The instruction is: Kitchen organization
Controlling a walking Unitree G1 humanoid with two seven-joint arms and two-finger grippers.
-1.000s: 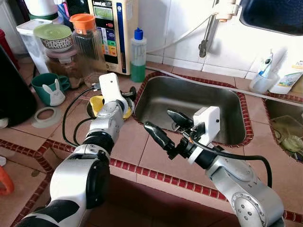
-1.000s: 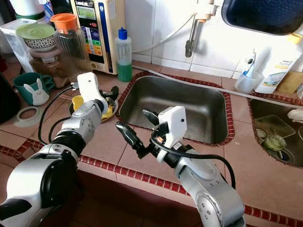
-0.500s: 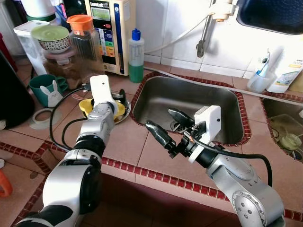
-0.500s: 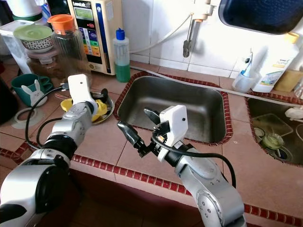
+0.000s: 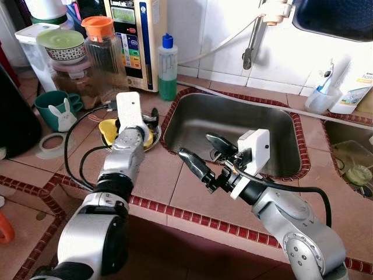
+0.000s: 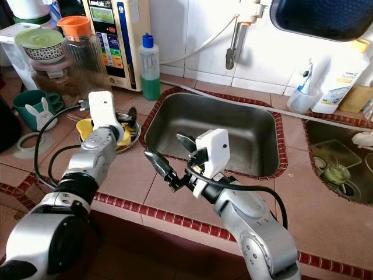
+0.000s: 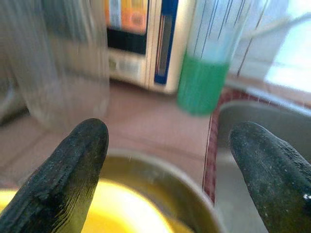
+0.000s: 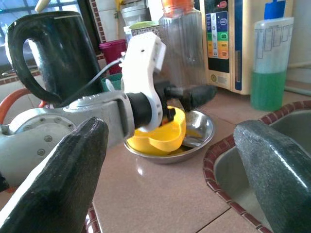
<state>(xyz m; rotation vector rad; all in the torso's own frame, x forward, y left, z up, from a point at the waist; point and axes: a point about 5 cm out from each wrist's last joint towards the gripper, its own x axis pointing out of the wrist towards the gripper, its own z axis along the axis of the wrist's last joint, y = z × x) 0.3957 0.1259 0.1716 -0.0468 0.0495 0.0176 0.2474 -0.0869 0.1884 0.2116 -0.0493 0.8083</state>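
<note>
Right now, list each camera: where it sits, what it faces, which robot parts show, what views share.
Head eyes: look down at the counter and sink; both silver arms show.
Left wrist: looks along the open left gripper over the yellow bowl toward the green bottle.
Right wrist: looks along the open right gripper at the left arm.
Shared: bowl, bottle.

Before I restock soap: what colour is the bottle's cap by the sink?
Blue cap on the green-liquid bottle, clearest in the left eye view.

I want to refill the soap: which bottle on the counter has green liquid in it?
The clear bottle with the blue cap, standing beside the sink's back left corner. The white bottle at far right is opaque.
</note>
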